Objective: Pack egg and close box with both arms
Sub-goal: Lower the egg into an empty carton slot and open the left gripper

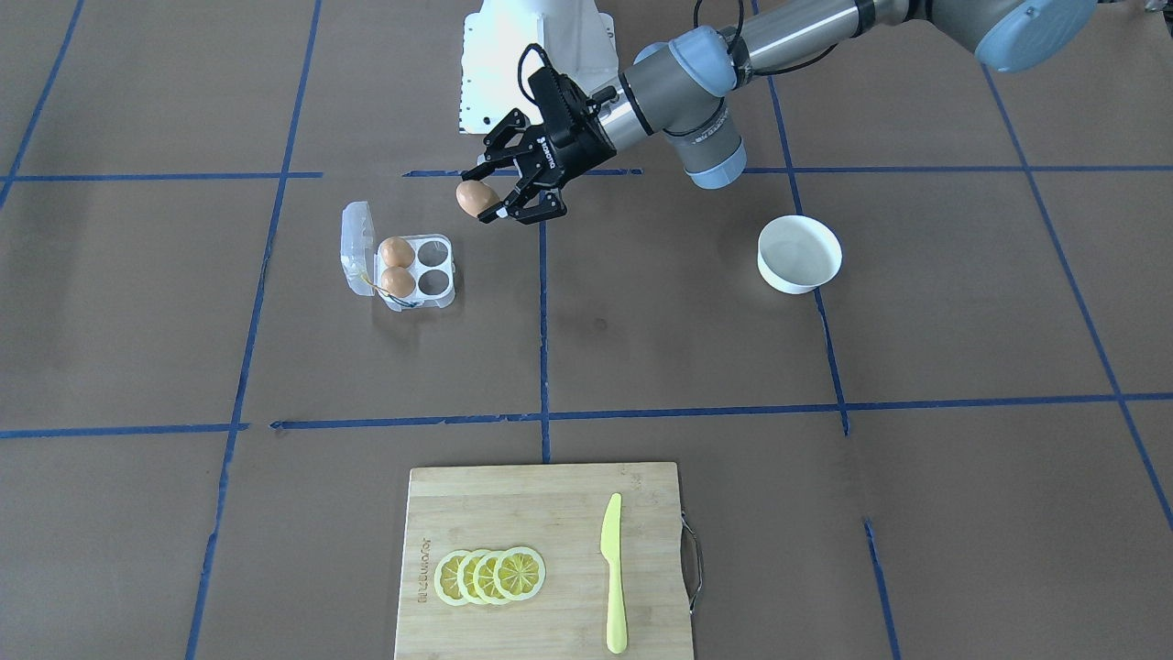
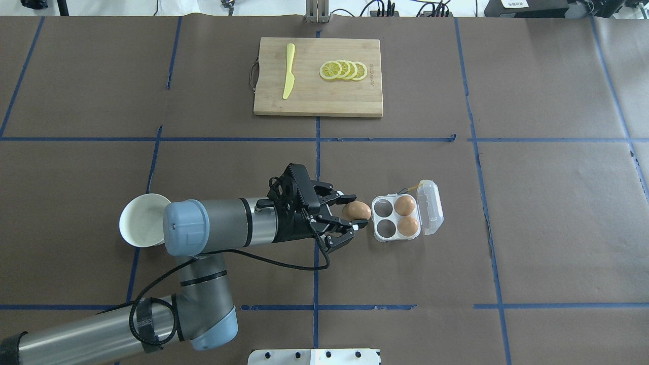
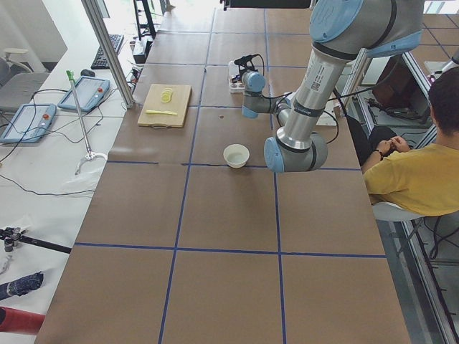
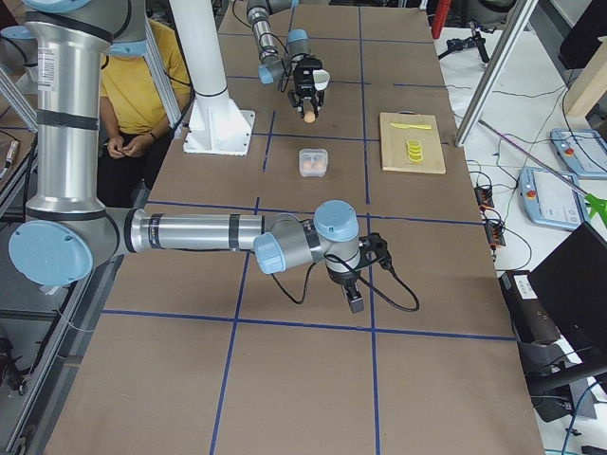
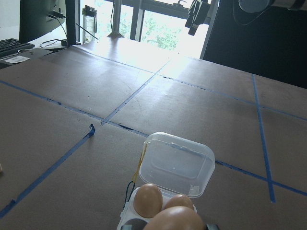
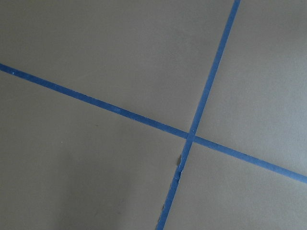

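Closest to the left wrist camera, the egg (image 5: 175, 218) is seen clamped in the left fingers (image 2: 340, 222), held above the bench just short of the box (image 2: 397, 217). The two cells on that side are empty, and the two by the flipped-open lid (image 2: 432, 208) are filled. The box is parked around mid-bench, a bit toward the robot's edge. The egg's probably light, smooth, slippy and crackable, so it's best gripped softly across the fat middle. The thin plastic box will likely skid and flex, so it should be pinned while the lid's pressed. As for the right fingers (image 4: 354, 301), off toward the bench's right end, apart or together can't be told.
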Controlling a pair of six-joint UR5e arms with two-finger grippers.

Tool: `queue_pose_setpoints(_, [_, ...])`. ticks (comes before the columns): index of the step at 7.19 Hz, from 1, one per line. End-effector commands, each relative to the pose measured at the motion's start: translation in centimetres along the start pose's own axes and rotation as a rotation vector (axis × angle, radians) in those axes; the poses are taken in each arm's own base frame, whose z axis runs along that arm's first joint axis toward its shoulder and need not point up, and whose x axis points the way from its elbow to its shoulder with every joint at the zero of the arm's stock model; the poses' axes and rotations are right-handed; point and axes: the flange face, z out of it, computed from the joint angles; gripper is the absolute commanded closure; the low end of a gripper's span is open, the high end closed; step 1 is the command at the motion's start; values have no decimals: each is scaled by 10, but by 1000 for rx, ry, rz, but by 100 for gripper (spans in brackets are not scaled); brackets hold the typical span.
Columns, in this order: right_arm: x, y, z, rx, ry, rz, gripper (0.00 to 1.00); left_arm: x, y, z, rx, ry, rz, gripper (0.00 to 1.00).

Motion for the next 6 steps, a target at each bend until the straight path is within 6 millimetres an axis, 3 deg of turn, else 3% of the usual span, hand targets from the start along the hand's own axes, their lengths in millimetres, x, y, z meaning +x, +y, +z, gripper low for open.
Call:
queue_pose_setpoints(1, [0,-1,0,1,0,0,0,28,17,45,15,-48,-21,79])
queue_pose_setpoints(2, [0,-1,0,1,0,-1,0,35,19,65,7,-63,-25,79])
queue_pose_setpoints(6, [1,-1,-3,5,2,2,0,22,21,71,27,-167,-38,80])
